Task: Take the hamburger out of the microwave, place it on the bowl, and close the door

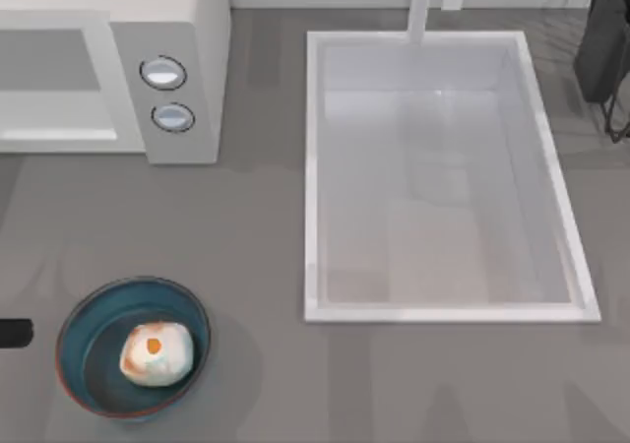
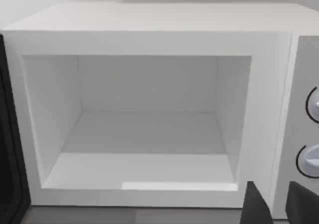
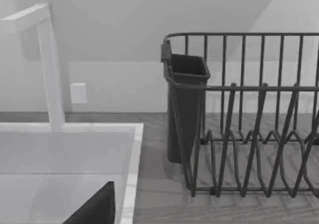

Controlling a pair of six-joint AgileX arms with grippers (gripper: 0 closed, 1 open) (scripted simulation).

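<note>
— Hamburger (image 1: 156, 353): where is it?
— In the bowl (image 1: 87, 317), lying a little toward the rim on the sink side. Its orange spot is on top. The bowl stands on the table (image 1: 256, 266), out in front of the microwave and well apart from it.
— And the microwave itself?
— Its cavity (image 2: 144, 134) stands open, white inside. The two knobs (image 1: 163, 73) sit on the panel beside the cavity. At the cavity's edge farthest from the knobs there is a dark upright panel (image 2: 10, 134); I cannot tell if that is the door.
— Left gripper?
— The left gripper (image 2: 273, 186) hovers in front of the microwave, low before the strip between cavity and knob panel. Its two dark fingers (image 2: 255, 206) stand apart with a narrow gap between them, and they hold nothing.
— Right gripper?
— The right gripper (image 3: 94, 209) is well apart from the microwave, at the sink (image 1: 315, 167) that lies on the microwave's knob side. Whether it is spread or closed, I cannot tell. Beyond it are the white faucet (image 3: 50, 69) and a dark wire dish rack (image 3: 249, 134) with a dark cup (image 3: 187, 109) on its end.
</note>
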